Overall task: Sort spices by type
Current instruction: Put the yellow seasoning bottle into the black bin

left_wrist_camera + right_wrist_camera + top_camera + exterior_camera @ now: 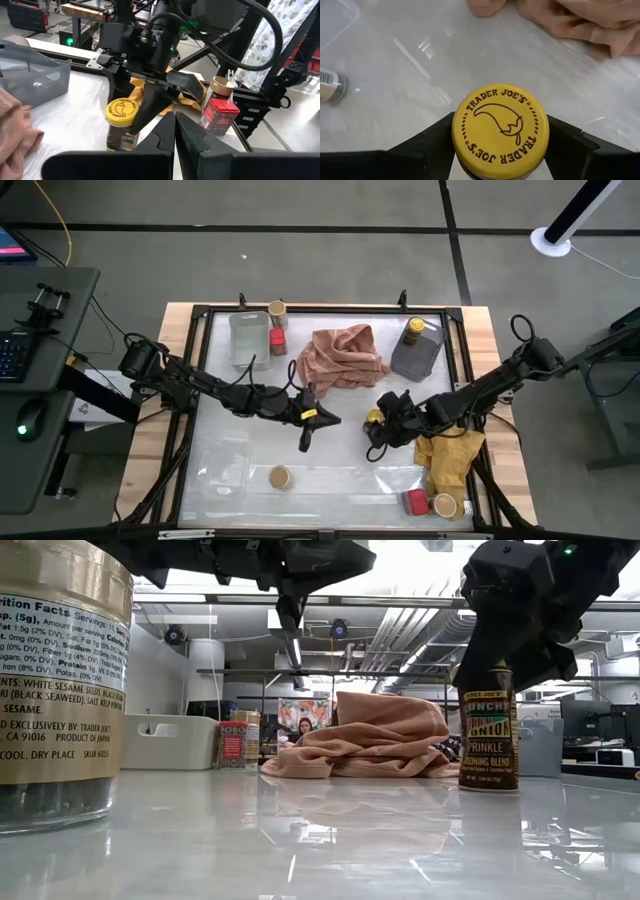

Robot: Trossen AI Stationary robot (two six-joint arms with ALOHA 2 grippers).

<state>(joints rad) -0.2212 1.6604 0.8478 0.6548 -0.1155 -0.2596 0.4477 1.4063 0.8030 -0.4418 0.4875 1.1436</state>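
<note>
From the left, I have the left end effector (308, 430) hanging over the middle of the table (330, 470), fingers pressed together and holding nothing. Below it, toward the table's near edge, sits 1 tan-lidded jar (279, 476), apart from everything else. At the far edge, by the clear tray (248, 340), I see another tan-lidded jar (277, 309) and a red box (277, 340), with the pink cloth (345, 355) bunched just right of them.

The relation that matters is on the right. My right end effector (500, 150) has its 2 fingers spread around the yellow-lidded jar (500, 131), 1 on each side of it just under the lid, and I judge it is pinching the jar. The jar stands upright, its long axis vertical, directly between the fingers and slightly right of table centre; in the low view its base looks to be on the table. The right arm is plainly the nearer 1, the left pointing at it from just beside.

Further right, the second yellow-lidded jar (413, 328) rests in the grey tray (417, 355), which I take as the likely home for this type. The yellow cloth (450, 460) lies at the near right, with another red box (417, 501) and a tan-lidded jar (444, 505) beside it.

The table is glossy and pale; the room beyond shows shelving and equipment
</note>
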